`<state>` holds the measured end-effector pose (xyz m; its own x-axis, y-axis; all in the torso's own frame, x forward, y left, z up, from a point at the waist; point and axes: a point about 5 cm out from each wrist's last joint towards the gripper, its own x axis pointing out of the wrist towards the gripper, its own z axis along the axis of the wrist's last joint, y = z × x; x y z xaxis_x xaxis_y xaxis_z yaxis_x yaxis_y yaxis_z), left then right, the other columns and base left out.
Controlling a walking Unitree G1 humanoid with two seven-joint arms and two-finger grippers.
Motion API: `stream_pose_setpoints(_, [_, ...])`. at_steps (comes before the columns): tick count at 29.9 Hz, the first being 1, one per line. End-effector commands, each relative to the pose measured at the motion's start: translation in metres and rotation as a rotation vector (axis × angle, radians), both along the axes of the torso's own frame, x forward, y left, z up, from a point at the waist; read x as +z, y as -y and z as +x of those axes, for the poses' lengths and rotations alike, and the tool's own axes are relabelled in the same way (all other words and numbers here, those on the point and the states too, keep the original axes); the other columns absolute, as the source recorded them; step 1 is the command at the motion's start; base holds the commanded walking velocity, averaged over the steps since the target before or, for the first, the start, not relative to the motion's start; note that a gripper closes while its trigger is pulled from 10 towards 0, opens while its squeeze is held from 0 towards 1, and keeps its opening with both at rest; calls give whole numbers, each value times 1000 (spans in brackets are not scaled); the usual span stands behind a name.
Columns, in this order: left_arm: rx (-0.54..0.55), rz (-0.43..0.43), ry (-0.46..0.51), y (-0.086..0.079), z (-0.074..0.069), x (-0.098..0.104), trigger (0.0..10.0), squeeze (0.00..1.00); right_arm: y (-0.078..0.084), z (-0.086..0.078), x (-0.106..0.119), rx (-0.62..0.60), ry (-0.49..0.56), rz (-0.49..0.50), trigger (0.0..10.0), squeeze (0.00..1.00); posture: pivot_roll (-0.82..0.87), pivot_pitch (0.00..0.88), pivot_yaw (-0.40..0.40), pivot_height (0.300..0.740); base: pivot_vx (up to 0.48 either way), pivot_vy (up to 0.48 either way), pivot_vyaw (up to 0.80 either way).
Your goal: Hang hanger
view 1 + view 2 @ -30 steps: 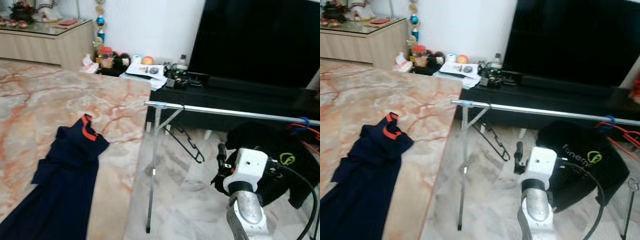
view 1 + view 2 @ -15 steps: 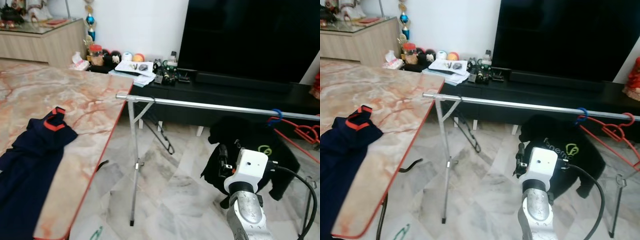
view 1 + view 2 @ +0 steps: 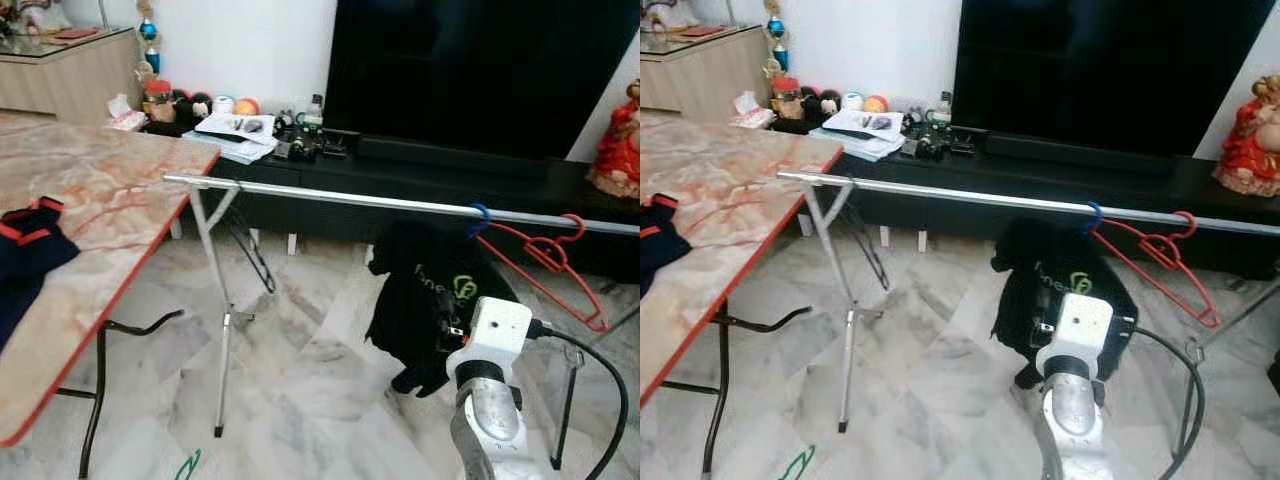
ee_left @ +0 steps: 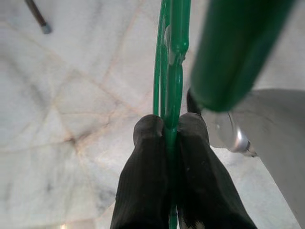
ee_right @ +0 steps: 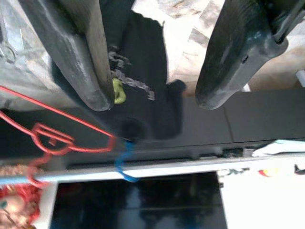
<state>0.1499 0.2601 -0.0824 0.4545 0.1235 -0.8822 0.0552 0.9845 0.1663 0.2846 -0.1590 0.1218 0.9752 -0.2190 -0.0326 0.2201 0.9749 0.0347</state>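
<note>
Now, left to right across what lies before you:

Table (image 3: 130,215): marble top with a dark garment (image 3: 22,245) on it; you are clear of it, so leave it be.

Green hanger (image 4: 171,71): its thin wire runs straight out between the left gripper (image 4: 167,129) fingertips, over the floor; a sliver of green also shows low in the right eye view (image 3: 792,466).

Left gripper: fingers pressed together on the green hanger. Keep that pinch firm as you raise it, since thin wire can twist in the pads.

Rail (image 3: 330,196): the silver bar runs across between table and TV stand. Aim for the bare stretch near its middle, bring the hook above the bar, then lower it on.

Black shirt (image 3: 420,305): hangs from the rail on a blue hook (image 3: 479,216); stay to its left.

Right gripper (image 5: 157,102): fingers spread, holding nothing, facing the shirt. Keep it out of the way.

Red hanger (image 3: 545,262): already on the rail, near its right end.
</note>
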Motion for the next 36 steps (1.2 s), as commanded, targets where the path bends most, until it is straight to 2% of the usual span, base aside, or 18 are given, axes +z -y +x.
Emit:
stream_pose_setpoints(1, [0, -4, 1, 6, -1, -2, 10000, 0, 9, 0, -8, -37, -37, -4, 10000, 0, 95, 0, -19, 740, 0, 0, 0])
stream_pose_setpoints(6, [-20, 47, 28, 4, 2, 0, 10000, 0, 13, 4, -15, -37, -92, -40, 10000, 0, 93, 0, -23, 740, 0, 0, 0])
stream_pose_setpoints(12, [-82, 202, 88, 1, 10, 5, 10000, 0, 12, 12, -27, 7, -189, -84, 10000, 0, 101, 0, -31, 740, 0, 0, 0])
stream_pose_setpoints(13, [-82, 202, 88, 1, 10, 5, 10000, 0, 12, 12, -27, 7, -189, -84, 10000, 0, 101, 0, -31, 740, 0, 0, 0])
stream_pose_setpoints(15, [-123, 263, 126, -11, 36, 21, 10000, 0, 14, 14, -32, 15, -228, -105, 10000, 0, 104, 0, -33, 740, 0, 0, 0])
stream_pose_setpoints(16, [-133, 275, 140, -14, 45, 26, 10000, 0, 14, 15, -34, 14, -237, -112, 10000, 0, 107, 0, -33, 740, 0, 0, 0])
stream_pose_setpoints(17, [-158, 295, 185, -16, 60, 37, 10000, 0, 15, 16, -36, 19, -260, -119, 10000, 0, 107, 0, -35, 740, 0, 0, 0])
stream_pose_setpoints(22, [-234, 299, 321, -12, 94, 61, 10000, 0, 21, 21, -37, 32, -292, -172, 10000, 0, 106, 0, -37, 740, 0, 0, 0])
stream_pose_setpoints(25, [-290, 318, 350, -10, 103, 69, 10000, 0, 24, 23, -36, 42, -302, -195, 10000, 0, 106, 0, -36, 740, 0, 0, 0])
stream_pose_setpoints(27, [-341, 296, 401, -5, 112, 78, 10000, 0, 23, 25, -38, 100, -319, -188, 10000, 0, 105, 0, -35, 740, 0, 0, 0])
stream_pose_setpoints(28, [-406, 277, 452, 0, 121, 89, 10000, 0, 18, 28, -36, 228, -322, -236, 10000, 0, 98, 0, -30, 740, 0, 0, 0])
stream_pose_setpoints(31, [-505, 226, 461, 8, 128, 98, 10000, 0, 12, 30, -34, 376, -323, -325, 10000, 0, 91, 0, -22, 740, 0, 0, 0])
stream_pose_setpoints(32, [-614, 185, 446, 17, 130, 103, 10000, 0, 7, 32, -30, 486, -307, -339, 10000, 0, 86, 0, -15, 740, 0, 0, 0])
stream_pose_setpoints(33, [-614, 185, 446, 17, 130, 103, 10000, 0, 7, 32, -30, 486, -307, -339, 10000, 0, 86, 0, -15, 740, 0, 0, 0])
stream_pose_setpoints(34, [-762, 137, 428, 31, 131, 108, 10000, 0, 1, 32, -26, 628, -301, -379, 10000, 0, 80, 0, -10, 740, 0, 0, 0])
stream_pose_setpoints(35, [-857, 105, 421, 41, 132, 111, 10000, 0, -2, 32, -25, 728, -307, -415, 10000, 0, 77, 0, -7, 740, 0, 0, 0])
stream_pose_setpoints(36, [-900, 85, 415, 47, 132, 113, 10000, 0, -4, 32, -25, 784, -313, -445, 10000, 0, 77, 0, -7, 740, 0, 0, 0])
